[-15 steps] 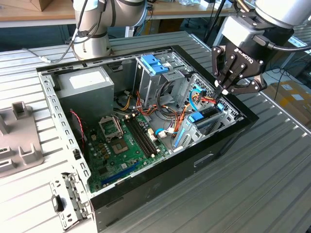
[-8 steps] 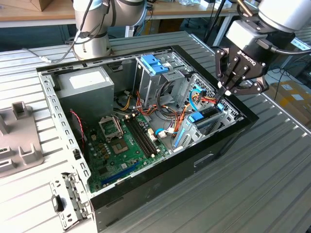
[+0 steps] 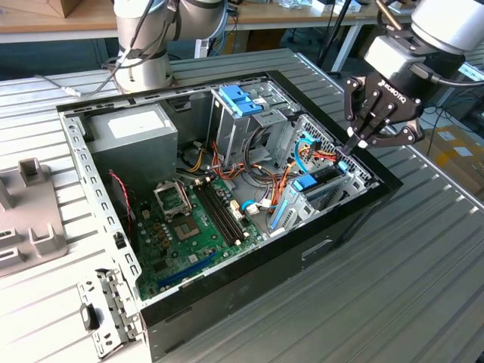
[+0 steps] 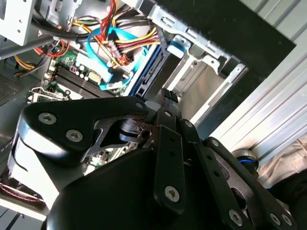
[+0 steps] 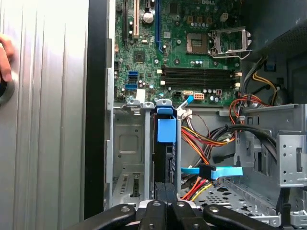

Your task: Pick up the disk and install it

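Observation:
The disk (image 3: 324,178) stands on edge in the drive bay at the case's corner on the exterior view's right, blue tabs (image 3: 305,182) at its end. In the first wrist view its dark narrow edge (image 5: 166,160) runs between the bay's metal walls, with a blue tab (image 5: 166,128) at the far end. My gripper (image 3: 353,144) hangs right over that bay, its two fingers (image 5: 159,191) pressed together and their tips at the disk's upper edge. Nothing sits between the fingers. In the second wrist view the gripper (image 4: 167,94) points down at the disk (image 4: 152,72).
The open black computer case (image 3: 333,234) lies on a ribbed metal table. Inside are a grey power-supply box (image 3: 132,134), a cage with light-blue handles (image 3: 240,100), the motherboard (image 3: 189,219) and loose cables (image 3: 265,178). A person's hand (image 5: 4,57) shows beside the case.

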Robot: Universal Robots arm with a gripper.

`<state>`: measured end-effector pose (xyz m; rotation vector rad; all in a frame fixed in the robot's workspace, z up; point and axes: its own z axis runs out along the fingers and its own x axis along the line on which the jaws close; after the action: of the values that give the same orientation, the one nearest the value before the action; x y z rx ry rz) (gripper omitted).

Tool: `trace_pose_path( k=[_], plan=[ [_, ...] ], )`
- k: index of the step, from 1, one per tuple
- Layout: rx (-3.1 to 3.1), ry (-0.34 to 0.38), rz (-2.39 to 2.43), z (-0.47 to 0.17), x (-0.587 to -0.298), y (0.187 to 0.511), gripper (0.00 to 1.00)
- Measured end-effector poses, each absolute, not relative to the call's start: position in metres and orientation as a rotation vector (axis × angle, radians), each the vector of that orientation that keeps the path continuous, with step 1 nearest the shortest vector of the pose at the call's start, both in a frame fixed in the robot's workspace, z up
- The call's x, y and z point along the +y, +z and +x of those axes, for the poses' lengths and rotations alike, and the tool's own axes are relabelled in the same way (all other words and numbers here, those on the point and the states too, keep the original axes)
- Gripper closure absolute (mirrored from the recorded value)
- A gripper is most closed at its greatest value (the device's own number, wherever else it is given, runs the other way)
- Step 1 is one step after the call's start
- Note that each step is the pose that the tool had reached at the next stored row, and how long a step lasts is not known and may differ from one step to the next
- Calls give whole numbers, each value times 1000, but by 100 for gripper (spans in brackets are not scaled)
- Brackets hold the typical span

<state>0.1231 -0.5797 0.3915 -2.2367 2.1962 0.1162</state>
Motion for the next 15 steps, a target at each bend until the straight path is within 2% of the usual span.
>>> trace_pose_path(
  k=[15],
  plan=[
    [2201,126,-2241,147,-580,377,89]
  ],
)
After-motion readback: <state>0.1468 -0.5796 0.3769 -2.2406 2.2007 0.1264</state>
